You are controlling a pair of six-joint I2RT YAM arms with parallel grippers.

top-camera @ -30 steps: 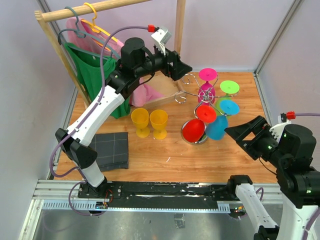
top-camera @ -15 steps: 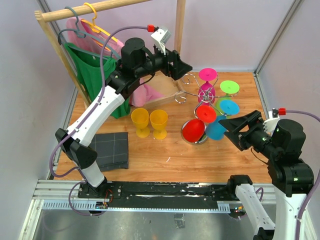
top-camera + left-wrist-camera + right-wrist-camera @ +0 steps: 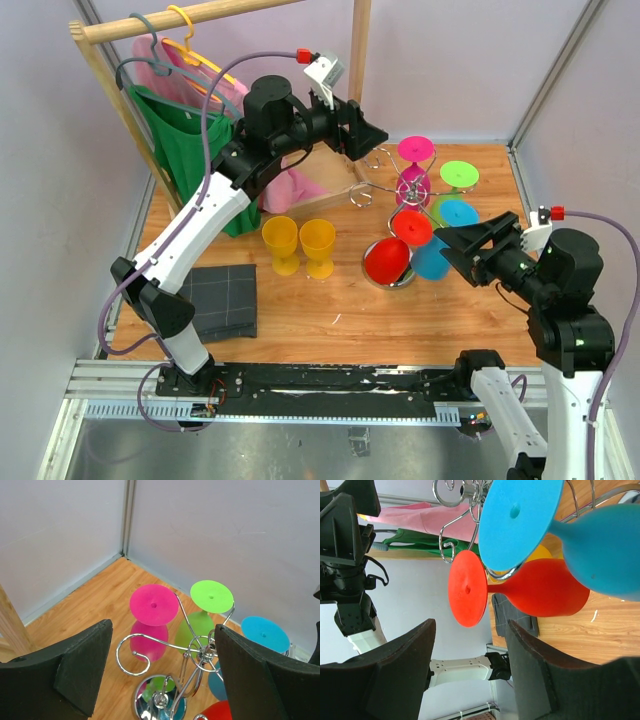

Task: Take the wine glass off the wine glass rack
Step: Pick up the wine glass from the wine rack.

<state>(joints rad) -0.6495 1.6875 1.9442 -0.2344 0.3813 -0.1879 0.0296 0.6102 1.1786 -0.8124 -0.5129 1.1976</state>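
Observation:
The chrome wine glass rack stands on the table at the right, with pink, green, blue and red wine glasses hanging upside down from its hooks. My right gripper is open just right of the blue and red glasses. In the right wrist view the red glass's foot sits at the mouth of the right gripper, and the blue glass is above it. My left gripper hovers open over the rack's left side, above an empty curled hook, holding nothing.
Two yellow glasses stand left of the rack. A wooden clothes rack with hangers, a green garment and a pink one fills the back left. A dark folded cloth lies front left. Walls stand close at the back and right.
My right gripper has swung up and left toward the hanging blue and red glasses, and its jaws have narrowed somewhat. The left arm has stayed where it was.

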